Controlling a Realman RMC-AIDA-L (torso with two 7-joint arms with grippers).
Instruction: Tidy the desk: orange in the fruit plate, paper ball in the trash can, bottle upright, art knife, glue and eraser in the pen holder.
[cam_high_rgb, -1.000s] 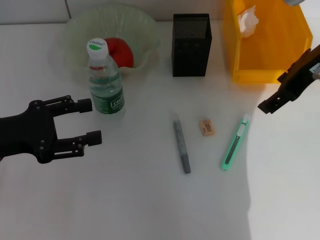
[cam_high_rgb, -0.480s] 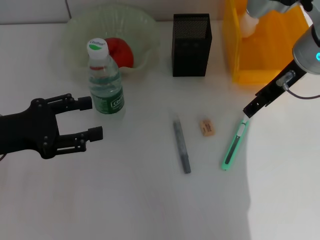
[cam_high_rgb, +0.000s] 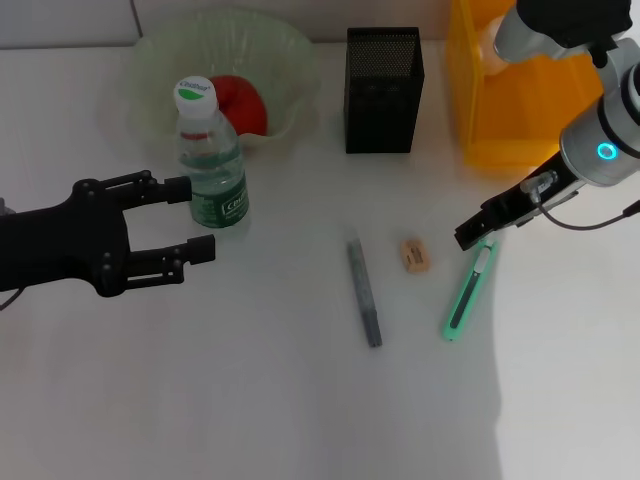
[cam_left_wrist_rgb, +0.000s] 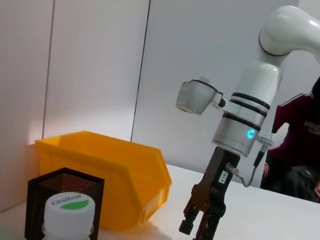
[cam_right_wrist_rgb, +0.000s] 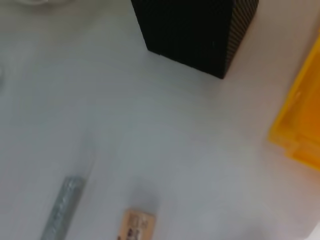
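The right gripper (cam_high_rgb: 474, 232), jaws open, hung right over the far tip of the slim green plastic art knife (cam_high_rgb: 468, 290), whose long axis ran near-to-far.

The right gripper (cam_high_rgb: 474, 233) has been brought down and leftward from beside the yellow bin (cam_high_rgb: 530, 110) to just above the far end of the green art knife (cam_high_rgb: 468, 290), while the left gripper (cam_high_rgb: 195, 218) has been edged nearer the upright bottle (cam_high_rgb: 212, 160).
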